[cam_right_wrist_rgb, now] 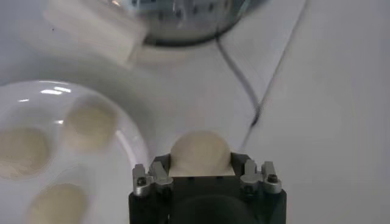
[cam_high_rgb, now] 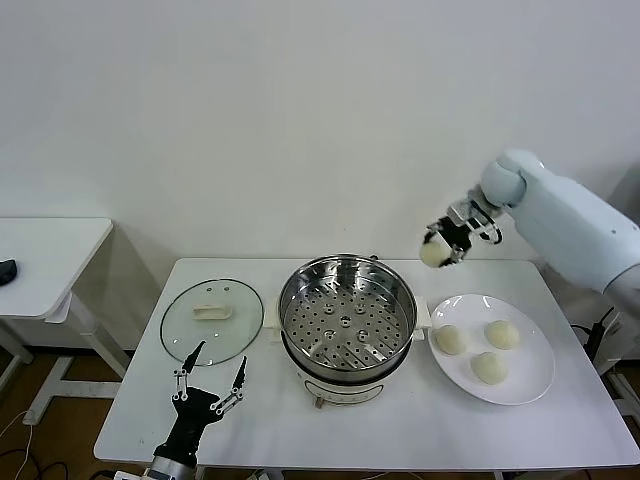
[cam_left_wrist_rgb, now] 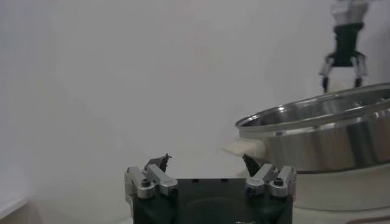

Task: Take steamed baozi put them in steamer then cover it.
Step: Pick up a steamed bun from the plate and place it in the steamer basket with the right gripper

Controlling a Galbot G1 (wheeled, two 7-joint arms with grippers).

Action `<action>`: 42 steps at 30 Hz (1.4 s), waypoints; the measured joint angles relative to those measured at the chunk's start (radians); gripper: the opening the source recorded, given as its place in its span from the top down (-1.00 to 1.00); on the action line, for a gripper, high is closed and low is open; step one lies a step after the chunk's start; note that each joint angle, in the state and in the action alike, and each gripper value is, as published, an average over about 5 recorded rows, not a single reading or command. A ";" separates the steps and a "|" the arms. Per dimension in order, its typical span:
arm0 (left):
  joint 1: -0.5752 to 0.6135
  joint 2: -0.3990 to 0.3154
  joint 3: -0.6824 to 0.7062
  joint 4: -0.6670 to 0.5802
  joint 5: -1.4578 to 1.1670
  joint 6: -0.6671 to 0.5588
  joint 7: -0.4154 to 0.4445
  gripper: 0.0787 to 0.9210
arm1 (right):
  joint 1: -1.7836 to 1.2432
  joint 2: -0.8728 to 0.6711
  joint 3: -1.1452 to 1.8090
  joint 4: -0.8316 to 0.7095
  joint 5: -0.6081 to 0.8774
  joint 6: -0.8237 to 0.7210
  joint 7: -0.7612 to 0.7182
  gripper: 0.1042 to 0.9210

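Observation:
My right gripper (cam_high_rgb: pixel 440 248) hangs in the air just past the right side of the steamer (cam_high_rgb: pixel 346 318), shut on one cream-white baozi (cam_high_rgb: pixel 434 254). In the right wrist view that baozi (cam_right_wrist_rgb: pixel 200 152) sits clamped between the jaws of this gripper (cam_right_wrist_rgb: pixel 200 163). Three more baozi (cam_high_rgb: pixel 489 367) lie on the white plate (cam_high_rgb: pixel 530 385) below. The steamer's perforated tray is empty. The glass cover (cam_high_rgb: pixel 212 322) lies flat on the table left of the steamer. My left gripper (cam_high_rgb: pixel 210 378) stands open and empty near the front edge, in front of the cover.
A dark power cord (cam_right_wrist_rgb: pixel 244 79) runs over the table behind the steamer. The steamer's white base has side handles (cam_right_wrist_rgb: pixel 91 30). A second white table (cam_high_rgb: pixel 50 245) with a dark object (cam_high_rgb: pixel 5 270) stands off to the left. A white wall is behind.

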 measured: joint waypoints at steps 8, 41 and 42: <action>0.001 0.001 -0.002 -0.011 -0.001 0.000 -0.002 -0.77 | 0.080 0.052 -0.094 0.169 -0.009 0.134 -0.003 -0.33; 0.009 0.004 -0.010 -0.016 -0.003 -0.012 -0.010 -0.77 | -0.088 0.241 -0.084 0.189 -0.305 0.344 0.025 -0.61; 0.009 0.005 -0.011 -0.015 -0.003 -0.012 -0.010 -0.77 | -0.089 0.241 -0.083 0.189 -0.306 0.343 0.024 -0.67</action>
